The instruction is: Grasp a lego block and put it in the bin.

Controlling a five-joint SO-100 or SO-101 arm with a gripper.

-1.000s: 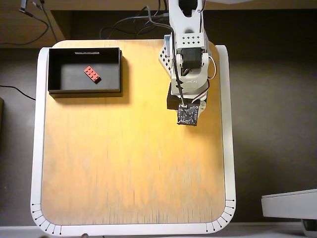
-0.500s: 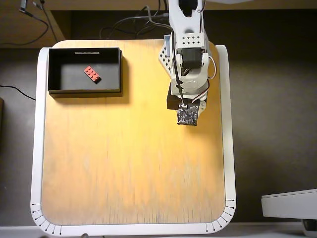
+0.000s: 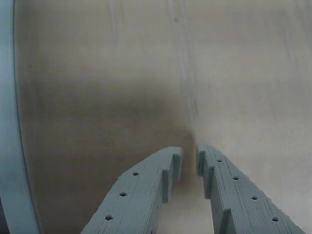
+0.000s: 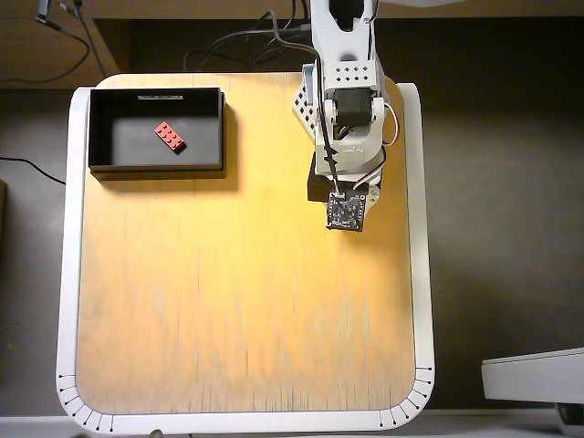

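The table [image 4: 237, 301] extends below and to the left of the claw in the overhead view. The bin [image 4: 156, 96] sits well apart from the claw, up and to its left. The lego block [image 4: 170, 136] lies on the bin floor, so the task appears complete. The claw [image 3: 189, 157] is empty, its jaws nearly closed (a thin gap shows in the wrist view). Risk: a leftward sweep could clip the bin wall and shift it.
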